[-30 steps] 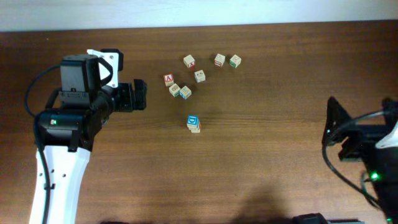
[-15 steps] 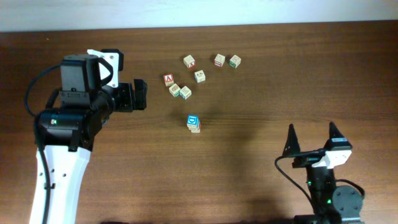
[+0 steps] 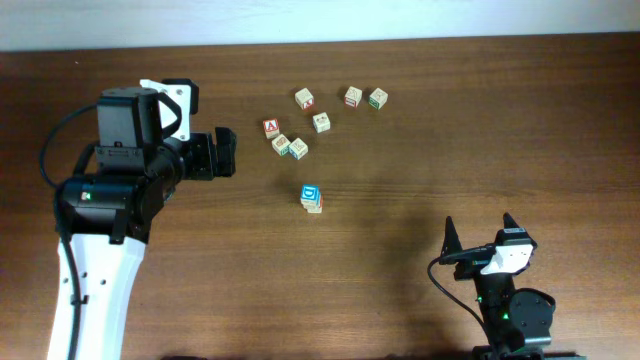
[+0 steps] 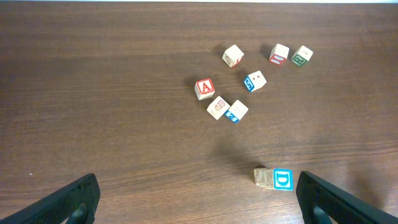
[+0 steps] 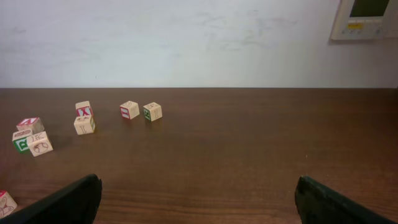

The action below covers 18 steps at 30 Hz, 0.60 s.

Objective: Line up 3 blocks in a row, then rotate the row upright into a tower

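Fingers (image 4: pixel 71 200) spread wide on left gripper (image 3: pixel 226 153) and right gripper (image 3: pixel 479 225); nothing held, first rotation not yet begun.
Overhead: blocks (image 3: pixel 321 122) at upper centre, both grippers apart from them. Left wrist: blue block (image 4: pixel 283 179) lower right, touching a neighbour. Right wrist: blocks at far left. Next, likely: descend and close on one.

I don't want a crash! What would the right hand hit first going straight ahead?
Likely nothing until the wall. The right hand points over bare table; the green-faced cube sits left of its path.
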Available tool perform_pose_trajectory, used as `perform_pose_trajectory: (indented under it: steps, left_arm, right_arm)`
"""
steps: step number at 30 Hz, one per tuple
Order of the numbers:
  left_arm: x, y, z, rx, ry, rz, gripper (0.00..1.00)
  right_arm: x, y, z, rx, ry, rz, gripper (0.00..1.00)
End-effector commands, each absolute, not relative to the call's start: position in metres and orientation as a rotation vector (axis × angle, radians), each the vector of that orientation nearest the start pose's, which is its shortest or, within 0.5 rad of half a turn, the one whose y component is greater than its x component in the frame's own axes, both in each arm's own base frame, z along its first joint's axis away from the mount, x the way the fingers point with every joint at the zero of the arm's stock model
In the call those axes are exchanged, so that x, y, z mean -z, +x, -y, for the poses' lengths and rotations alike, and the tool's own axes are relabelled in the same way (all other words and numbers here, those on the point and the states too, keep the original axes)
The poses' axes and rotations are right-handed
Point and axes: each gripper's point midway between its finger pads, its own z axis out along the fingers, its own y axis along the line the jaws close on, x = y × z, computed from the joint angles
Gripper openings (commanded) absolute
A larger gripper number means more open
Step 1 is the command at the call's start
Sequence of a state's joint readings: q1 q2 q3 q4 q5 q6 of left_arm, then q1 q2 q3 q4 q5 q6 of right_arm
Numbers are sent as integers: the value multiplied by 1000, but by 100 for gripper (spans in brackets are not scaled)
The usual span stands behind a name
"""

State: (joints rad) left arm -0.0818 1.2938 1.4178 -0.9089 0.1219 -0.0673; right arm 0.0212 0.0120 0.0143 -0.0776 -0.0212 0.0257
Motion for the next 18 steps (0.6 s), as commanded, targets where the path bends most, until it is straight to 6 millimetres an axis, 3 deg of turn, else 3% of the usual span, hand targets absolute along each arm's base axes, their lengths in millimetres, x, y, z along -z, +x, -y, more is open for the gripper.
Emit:
perform_pose_trajectory:
  steps: [1, 7, 12, 14, 18]
  left_arm:
    - [-290, 354, 47, 198, 87, -2339, 99]
    - [-290, 354, 47, 198, 87, -2339, 99]
    - [-282, 342, 46, 198, 85, -2396, 99]
    - [-290, 339, 44, 185, 82, -2356, 99]
    - [-307, 340, 38, 132, 103, -2041, 99]
  right_arm:
    - [-156, 246, -11, -63, -21, -1650, 99]
    - [-156, 246, -11, -63, -21, -1650, 98]
    - [-156, 246, -11, -63, -21, -1650, 99]
    - [-156, 246, -11, -63, -21, -1650, 99]
    - [-156, 246, -11, -63, -21, -1650, 99]
